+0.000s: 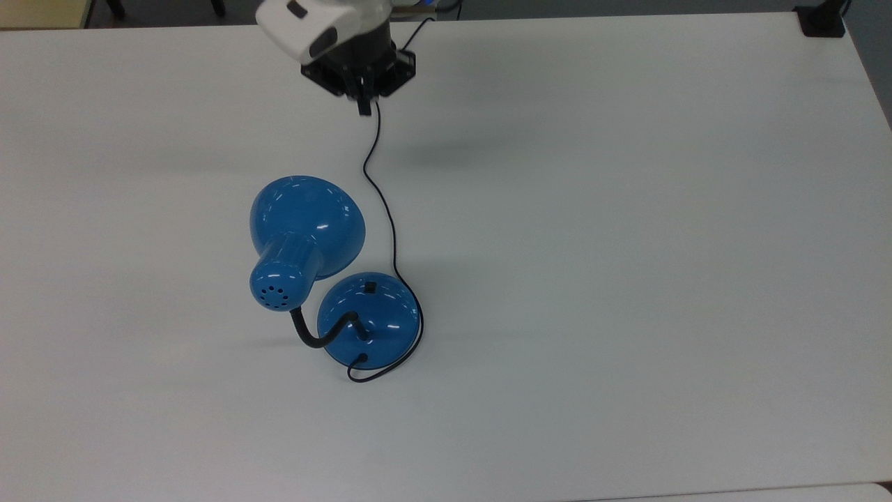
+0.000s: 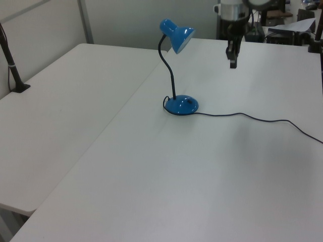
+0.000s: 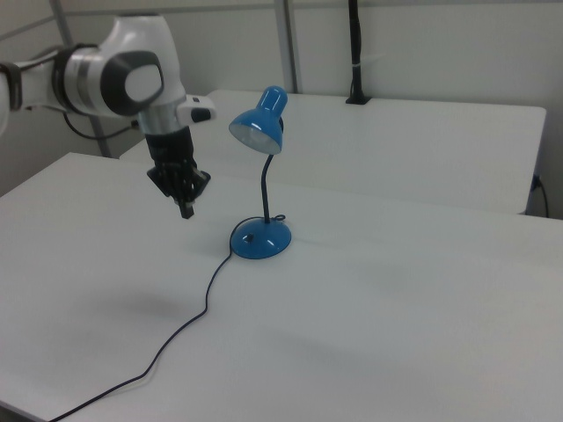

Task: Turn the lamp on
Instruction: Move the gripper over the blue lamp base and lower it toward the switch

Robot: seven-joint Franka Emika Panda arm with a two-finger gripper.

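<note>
The gripper (image 1: pixel 363 108) hangs in the air with its black fingers pinched together, nothing between them. In the top view it sits at twelve o'clock from the lamp (image 1: pixel 306 230), well apart from it and above the thin black cord (image 1: pixel 380 202). In the right view the gripper (image 3: pixel 186 211) is at nine o'clock from the lamp (image 3: pixel 260 176), with bare tabletop between them. The white table (image 1: pixel 627 244) is smooth and matte; in the top view wide open surface spreads toward three o'clock, and its far edge lies just behind the arm. The lamp stands near the table's middle. It is glossy blue, with a dome shade, a curved black gooseneck (image 1: pixel 317 333) and a round domed base (image 1: pixel 369 317). A small black switch (image 1: pixel 371 286) sits on the base's twelve o'clock side. The cord loops round the base's rim.
</note>
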